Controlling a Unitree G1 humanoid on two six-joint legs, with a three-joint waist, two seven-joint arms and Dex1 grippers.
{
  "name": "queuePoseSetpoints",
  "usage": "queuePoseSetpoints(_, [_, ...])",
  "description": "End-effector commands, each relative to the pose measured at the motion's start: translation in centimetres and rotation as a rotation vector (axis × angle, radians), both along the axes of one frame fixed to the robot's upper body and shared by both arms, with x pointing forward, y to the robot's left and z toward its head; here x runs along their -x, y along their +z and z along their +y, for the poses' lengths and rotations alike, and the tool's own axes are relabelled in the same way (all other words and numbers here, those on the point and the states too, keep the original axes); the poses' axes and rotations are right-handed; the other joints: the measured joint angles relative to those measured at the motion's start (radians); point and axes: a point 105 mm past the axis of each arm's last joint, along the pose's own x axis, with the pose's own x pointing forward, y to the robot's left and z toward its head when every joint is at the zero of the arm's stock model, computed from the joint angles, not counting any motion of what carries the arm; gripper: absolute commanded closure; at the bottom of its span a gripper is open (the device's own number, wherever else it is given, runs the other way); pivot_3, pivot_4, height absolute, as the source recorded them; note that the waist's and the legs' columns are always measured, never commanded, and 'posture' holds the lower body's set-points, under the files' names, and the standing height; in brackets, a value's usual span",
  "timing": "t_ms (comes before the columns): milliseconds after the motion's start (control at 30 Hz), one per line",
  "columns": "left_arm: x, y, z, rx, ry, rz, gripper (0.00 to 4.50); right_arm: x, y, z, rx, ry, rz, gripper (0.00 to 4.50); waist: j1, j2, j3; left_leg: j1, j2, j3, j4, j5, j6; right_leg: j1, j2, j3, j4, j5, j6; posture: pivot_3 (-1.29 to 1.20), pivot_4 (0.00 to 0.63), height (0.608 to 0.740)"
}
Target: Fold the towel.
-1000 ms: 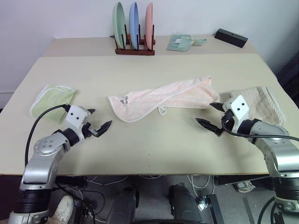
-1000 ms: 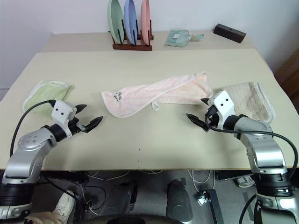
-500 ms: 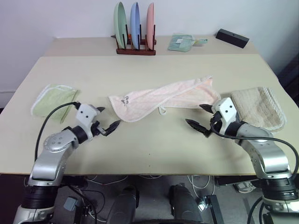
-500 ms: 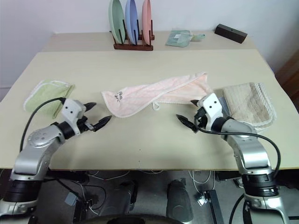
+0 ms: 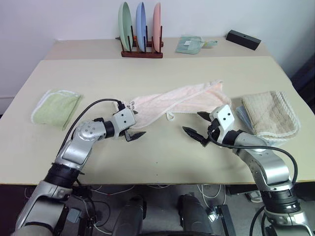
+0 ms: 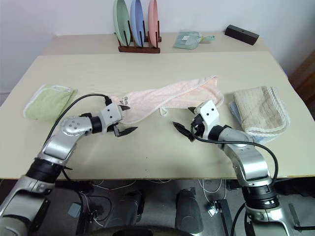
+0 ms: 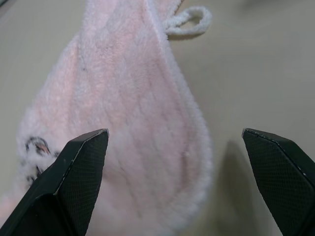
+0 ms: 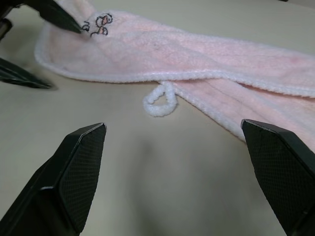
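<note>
- Towel (image 5: 172, 102) is lying stretched out and crumpled across the middle of the table (image 5: 157, 152), its pale pink length running from the near left end up toward the far right.
- Embroidered mark (image 8: 97, 24) is sitting at the towel's left end, and the small loop (image 8: 160, 101) is hanging off its near edge, resting on the tabletop.
- Left gripper (image 5: 134, 124) is hovering at the towel's left end with its fingers spread wide and grasping nothing; one black fingertip (image 8: 59, 14) is sitting just beside the mark, the other over bare table.
- Right gripper (image 5: 197, 126) is hovering just in front of the towel's near edge, close to the loop, fingers likewise splayed and empty.
- Light green cloth (image 5: 56, 105) is lying well to the left, and a beige ribbed towel (image 5: 270, 113) to the right.
- Plate rack (image 5: 141, 34) is standing at the far side.
</note>
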Motion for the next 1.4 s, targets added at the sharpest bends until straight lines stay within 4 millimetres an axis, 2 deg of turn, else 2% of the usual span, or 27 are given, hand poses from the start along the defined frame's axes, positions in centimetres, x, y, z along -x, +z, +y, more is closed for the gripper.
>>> queuePoseSetpoints(33, [-0.3,-0.2,0.5,-0.064,-0.024,0.013,0.05,0.1,1.5,0.7,-0.006,0.009,-0.077,0.00,-0.003,0.000,0.000,0.000,0.000,0.000,0.000,0.000,0.000,0.000,0.000,0.000,0.000,0.000,0.000,0.00,0.150,0.740])
queuePoseSetpoints(100, [-0.8,-1.1,1.0,-0.089,0.008,0.038,0.05,0.1,1.5,0.8,-0.008,0.004,-0.082,0.00,-0.003,0.000,0.000,0.000,0.000,0.000,0.000,0.000,0.000,0.000,0.000,0.000,0.000,0.000,0.000,0.00,0.150,0.740])
queuePoseSetpoints(133, [-1.0,-1.3,1.1,-0.095,0.018,0.044,0.56,0.2,1.5,0.9,-0.009,0.003,-0.084,0.00,-0.003,0.000,0.000,0.000,0.000,0.000,0.000,0.000,0.000,0.000,0.000,0.000,0.000,0.000,0.000,0.00,0.150,0.740])
queuePoseSetpoints(167, [-1.0,-1.4,1.2,-0.096,0.023,0.047,0.84,0.2,1.5,0.9,-0.009,0.002,-0.085,0.00,-0.003,0.000,0.000,0.000,0.000,0.000,0.000,0.000,0.000,0.000,0.000,0.000,0.001,0.000,0.000,0.00,0.150,0.740])
queuePoseSetpoints(400, [-2.2,-1.0,2.1,-0.066,0.113,-0.029,4.45,0.6,1.4,0.8,-0.005,-0.019,-0.088,0.00,-0.005,0.000,0.000,0.001,0.000,0.000,0.000,0.000,0.000,0.000,0.000,0.000,0.001,0.000,0.000,0.00,0.150,0.740])
queuePoseSetpoints(467, [-2.5,-0.5,2.4,-0.059,0.136,-0.069,4.45,0.6,1.4,0.7,-0.002,-0.020,-0.088,0.00,-0.004,0.000,0.000,0.001,0.000,0.000,0.000,0.000,0.000,0.000,0.000,0.000,0.001,0.000,0.000,0.00,0.150,0.740])
queuePoseSetpoints(533, [-2.2,0.9,2.5,0.024,0.154,-0.088,4.45,0.5,1.5,0.7,0.003,-0.023,-0.093,0.00,-0.005,0.000,0.000,0.001,0.000,0.000,0.000,0.000,0.000,0.000,0.000,0.000,0.001,0.000,0.000,0.00,0.150,0.740])
queuePoseSetpoints(600, [-1.0,2.2,2.9,0.103,0.149,-0.071,4.45,0.0,1.9,0.2,0.027,-0.050,-0.118,0.00,-0.007,0.000,0.000,0.001,0.000,0.000,0.000,0.000,0.000,0.000,0.000,0.000,0.001,0.000,0.000,0.00,0.150,0.740])
queuePoseSetpoints(700, [1.7,3.2,4.5,0.151,0.144,-0.026,4.45,-1.7,2.8,-1.6,0.132,-0.134,-0.195,0.00,-0.015,0.000,0.000,0.000,0.000,0.000,0.000,0.000,0.000,-0.001,0.000,0.001,0.001,0.000,0.000,0.00,0.150,0.740])
queuePoseSetpoints(833, [4.3,2.7,7.2,0.120,0.192,0.025,4.45,-3.8,3.6,-3.8,0.339,-0.203,-0.312,0.00,-0.020,0.000,0.000,0.001,0.001,0.000,0.000,0.000,0.000,-0.001,0.000,0.001,0.002,0.000,0.000,0.00,0.150,0.740])
queuePoseSetpoints(900, [4.9,2.3,9.0,0.103,0.250,0.043,4.45,-4.9,3.9,-4.5,0.481,-0.192,-0.381,0.00,-0.023,0.000,0.000,0.001,0.001,0.001,0.000,0.000,0.000,-0.001,0.000,0.002,0.001,0.000,0.000,0.00,0.150,0.740])
queuePoseSetpoints(967, [5.1,2.1,9.7,0.083,0.275,0.041,4.45,-5.6,3.8,-4.7,0.560,-0.174,-0.419,0.00,-0.023,0.000,0.000,0.001,0.001,0.002,0.000,0.000,0.000,-0.001,0.000,0.002,0.001,0.000,0.000,0.00,0.150,0.740])
queuePoseSetpoints(1133, [5.3,2.1,10.1,0.092,0.304,0.036,4.45,-7.5,3.0,-5.0,0.800,-0.078,-0.518,0.00,-0.026,0.000,0.000,0.001,0.001,0.002,0.000,0.000,0.000,-0.001,0.000,0.002,0.001,0.000,0.000,0.00,0.150,0.740])
queuePoseSetpoints(1400, [5.4,1.4,10.1,0.087,0.307,0.044,4.45,-9.8,2.4,-4.2,0.983,0.035,-0.652,0.00,-0.030,0.000,0.000,0.001,0.001,0.004,-0.001,0.000,0.000,-0.002,0.001,0.004,0.001,0.000,-0.001,0.00,0.150,0.740])
